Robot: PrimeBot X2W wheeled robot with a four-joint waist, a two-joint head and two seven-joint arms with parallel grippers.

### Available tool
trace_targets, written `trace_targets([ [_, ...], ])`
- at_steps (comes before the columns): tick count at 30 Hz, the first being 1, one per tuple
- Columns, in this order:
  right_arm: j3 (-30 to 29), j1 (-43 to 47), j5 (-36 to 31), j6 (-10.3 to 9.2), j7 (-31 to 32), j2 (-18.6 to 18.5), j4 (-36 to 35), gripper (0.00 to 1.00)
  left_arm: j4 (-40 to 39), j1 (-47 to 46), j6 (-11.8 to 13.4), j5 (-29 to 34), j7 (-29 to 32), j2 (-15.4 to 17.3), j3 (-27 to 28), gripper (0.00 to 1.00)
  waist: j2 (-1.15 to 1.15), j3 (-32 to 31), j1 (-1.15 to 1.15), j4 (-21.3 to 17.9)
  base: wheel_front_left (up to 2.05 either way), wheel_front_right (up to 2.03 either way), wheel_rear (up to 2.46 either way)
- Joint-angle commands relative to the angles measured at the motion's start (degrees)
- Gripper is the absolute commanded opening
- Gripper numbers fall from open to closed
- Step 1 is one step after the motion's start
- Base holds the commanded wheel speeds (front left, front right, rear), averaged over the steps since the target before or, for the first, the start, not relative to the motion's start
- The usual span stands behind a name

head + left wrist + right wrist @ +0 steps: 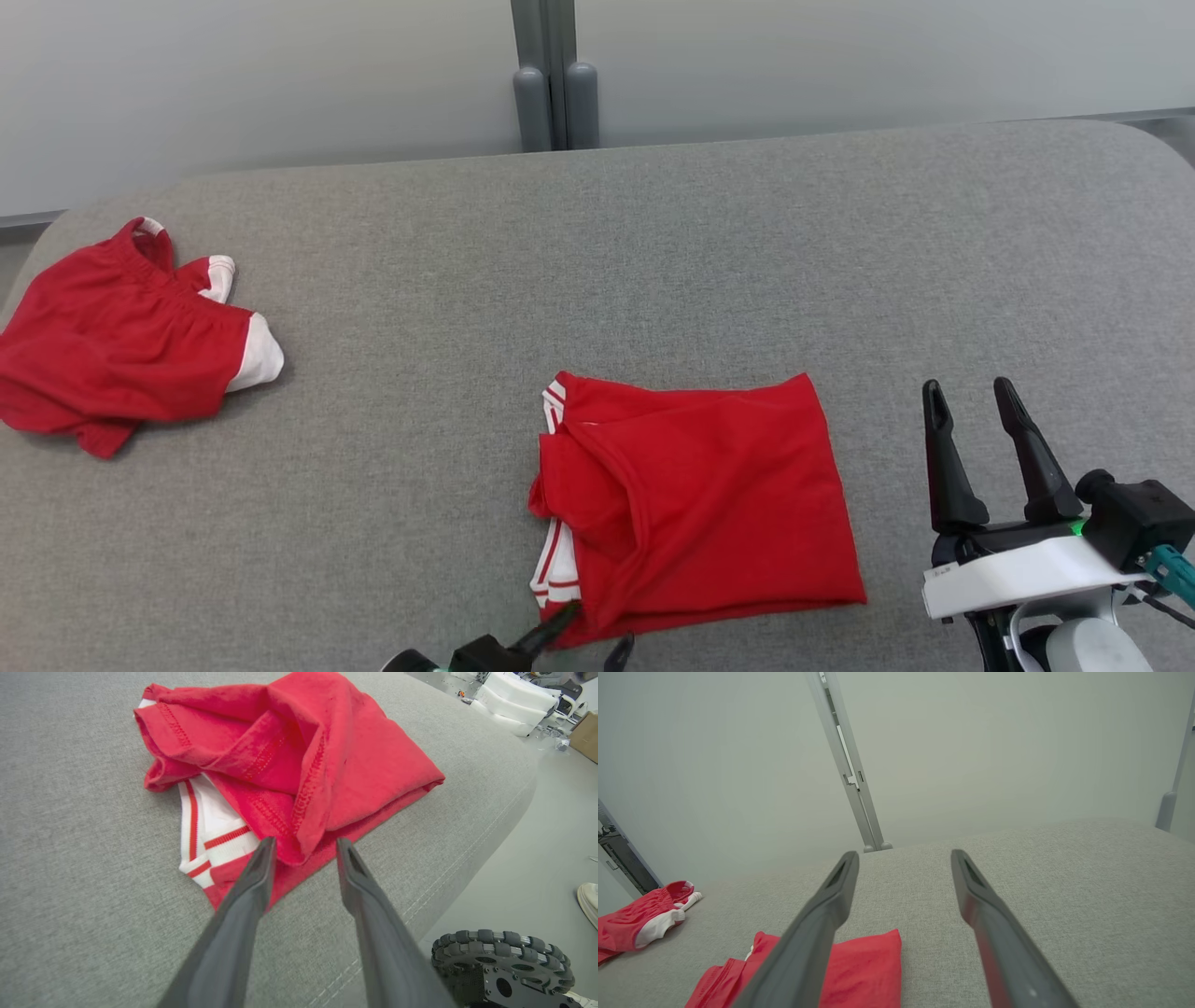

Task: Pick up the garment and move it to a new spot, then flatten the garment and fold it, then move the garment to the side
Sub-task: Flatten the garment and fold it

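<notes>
The garment (695,499) is only partly folded, its left side rumpled, but the shift to the side is taken as the step in hand. It lies on the grey surface (653,243) at 6 o'clock in the head view, close to the front edge. The left gripper (306,844) is set at the garment's 7 o'clock corner with its fingers apart. A loose red flap (299,826) lies between the tips but is not pinched. The right gripper (968,387) is held at the garment's 3 o'clock, well apart from it, fingers spread wide and empty. For a clean move, every layer at the corner should be taken together, the white striped trim (210,835) underneath included. If the top flap alone is caught, the fold is likely to be pulled open. The tips are best pushed further under the stack before they are closed. A second grip by the right gripper at the 5 o'clock corner is advised, so that the stack is carried level and not dragged. The shorts (121,341) at the garment's 10 o'clock should be kept clear of, so a bare patch beside them is to be chosen.
</notes>
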Motion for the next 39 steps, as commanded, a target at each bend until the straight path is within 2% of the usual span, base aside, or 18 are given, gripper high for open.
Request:
trace_targets([
  [1,0.1,0.8,0.4,-0.07,-0.2,-0.3,0.3,1.0,0.0,0.5,-0.2,0.1,0.0,-0.1,0.6,1.0,0.0,-0.4,0.0,0.0,0.0,0.0,0.0],
  [5,-0.1,1.2,0.5,-0.07,-0.2,-0.5,0.7,1.0,-2.6,1.6,0.3,-0.1,0.0,-0.8,4.1,1.0,0.0,-1.2,0.0,0.0,0.0,0.0,0.0],
  [9,-0.5,1.8,0.4,-0.07,-0.2,-0.4,1.0,1.0,-6.8,2.9,2.0,1.4,0.0,-1.1,10.4,1.0,0.0,-2.0,0.0,0.3,0.0,0.0,0.0],
  [17,-1.4,2.5,0.1,-0.07,-0.2,-0.4,1.5,1.0,-13.9,5.0,6.0,5.5,0.0,-1.8,26.4,1.0,0.0,-3.1,0.0,1.1,0.0,0.0,0.0],
  [23,-2.3,3.4,-0.6,-0.07,-0.2,-0.2,2.0,1.0,-16.0,5.6,7.3,8.8,0.0,-2.5,36.8,1.0,0.0,-3.5,0.0,1.8,0.0,0.0,0.0],
  [28,-2.6,3.8,-1.3,-0.07,-0.2,-0.1,2.8,1.0,-15.4,5.6,6.1,10.6,0.0,-3.6,42.2,1.0,0.0,-3.7,0.0,2.0,0.0,0.0,0.0],
  [37,-2.4,3.7,-1.9,-0.07,-0.2,-0.1,4.1,1.0,-13.9,4.9,3.7,13.6,0.0,-5.7,45.4,1.0,0.0,-3.6,0.0,2.2,0.0,0.0,0.0],
  [38,-2.0,3.5,-1.8,-0.07,-0.2,-0.2,4.5,0.88,-13.9,4.8,3.5,13.9,0.0,-6.0,45.5,1.0,0.0,-3.6,0.0,2.3,0.0,0.0,0.0],
  [39,-1.4,3.2,-1.8,-0.07,-0.2,-0.6,5.0,0.0,-13.8,4.7,3.3,14.0,0.0,-6.3,45.7,1.0,0.0,-3.6,0.0,2.5,0.0,0.0,0.0],
])
